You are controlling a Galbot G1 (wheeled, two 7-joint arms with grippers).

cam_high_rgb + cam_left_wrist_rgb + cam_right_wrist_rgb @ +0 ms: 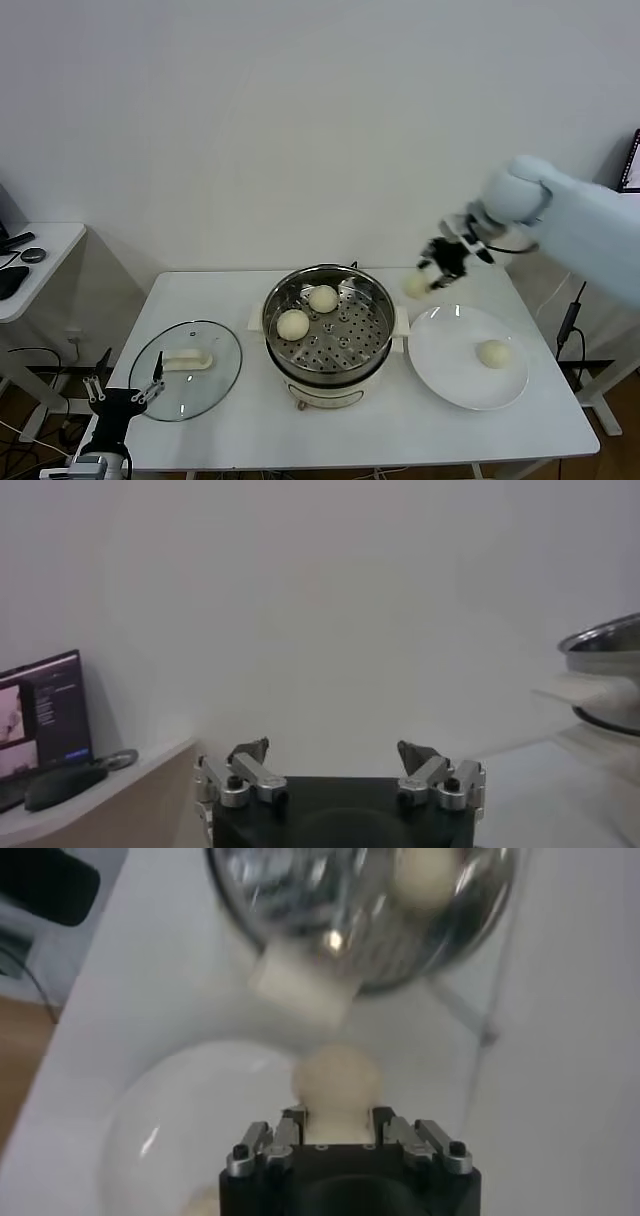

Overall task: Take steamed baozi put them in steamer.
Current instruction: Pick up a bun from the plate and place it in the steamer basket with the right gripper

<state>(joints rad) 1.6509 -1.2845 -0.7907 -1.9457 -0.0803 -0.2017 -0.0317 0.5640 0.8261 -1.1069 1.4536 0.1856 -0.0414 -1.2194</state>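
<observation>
The steel steamer (pixel 330 300) stands mid-table with two baozi (pixel 293 324) (pixel 323 298) on its perforated tray. My right gripper (pixel 432 272) is shut on a third baozi (pixel 417 286), held in the air between the steamer's right rim and the white plate (pixel 450 370). In the right wrist view the held baozi (pixel 337 1083) sits between the fingers, with the steamer (pixel 300 908) beyond it. A fourth baozi (pixel 493 353) lies on the plate. My left gripper (pixel 122 394) is open and held well above table height, off the table's front-left corner.
The glass lid with a white handle (pixel 186 368) lies flat on the table left of the steamer. A side table (pixel 30 260) with dark objects stands at far left. The table's right edge runs just beyond the plate.
</observation>
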